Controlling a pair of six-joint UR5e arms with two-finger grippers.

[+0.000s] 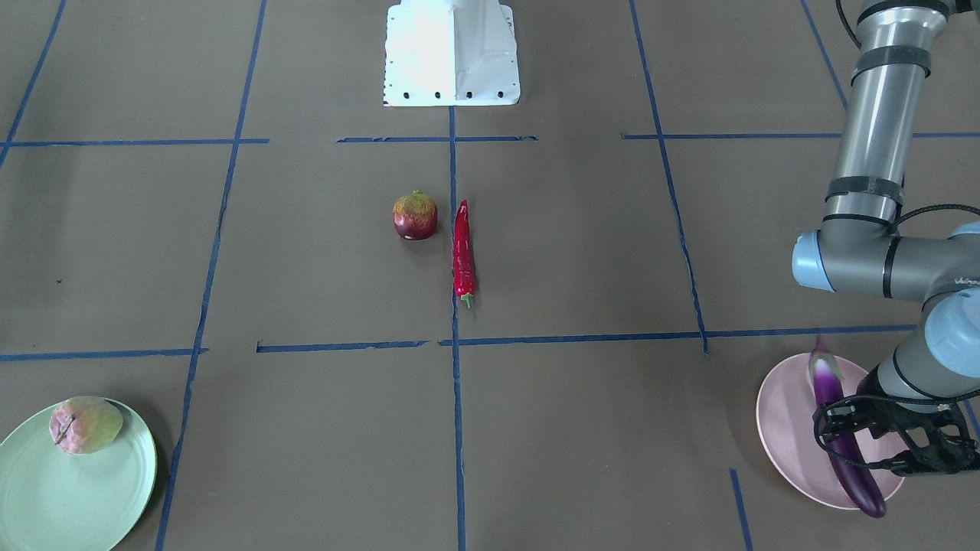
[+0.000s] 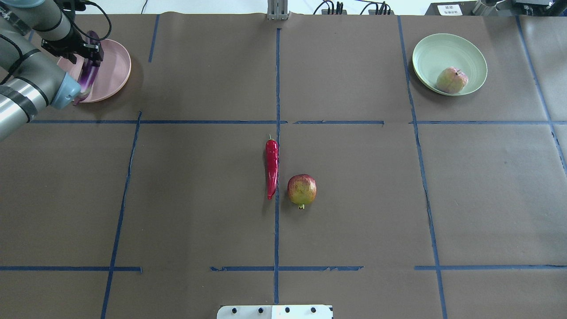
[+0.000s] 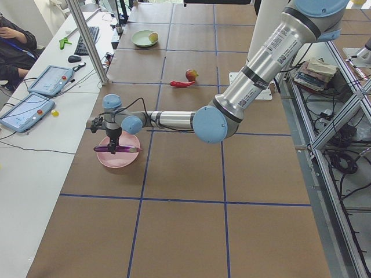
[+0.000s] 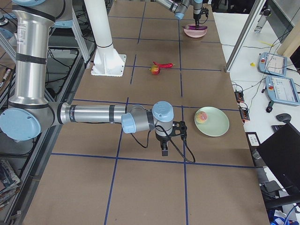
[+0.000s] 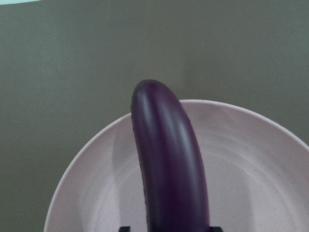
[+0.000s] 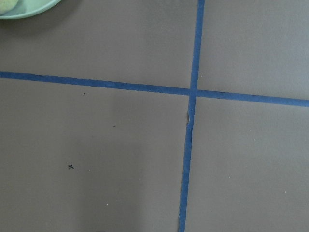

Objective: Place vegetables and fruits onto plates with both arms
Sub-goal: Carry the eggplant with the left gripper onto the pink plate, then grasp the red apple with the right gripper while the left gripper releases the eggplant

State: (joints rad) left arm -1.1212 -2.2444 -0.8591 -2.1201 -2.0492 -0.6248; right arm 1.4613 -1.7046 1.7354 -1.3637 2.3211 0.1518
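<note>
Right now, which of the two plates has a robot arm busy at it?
The pink plate: the left arm is letting go of the eggplant on it. The green plate has only a peach-like fruit.

Left arm (image 3: 264,63): the upper link slopes down to the elbow, and the forearm runs level from there out to the wrist. The wrist is turned so that the left gripper (image 3: 117,147) points straight down. Its jaws are opening at the sides of the eggplant (image 3: 117,149), near mid-length, and the wrist view shows a fingertip beside each flank.

Right arm (image 4: 89,114): the upper link stands near vertical, the elbow is bent at about a right angle, and the forearm lies level. The right gripper (image 4: 165,149) hangs straight down from the wrist, well above the table (image 4: 150,187). Its jaw state cannot be determined.
</note>
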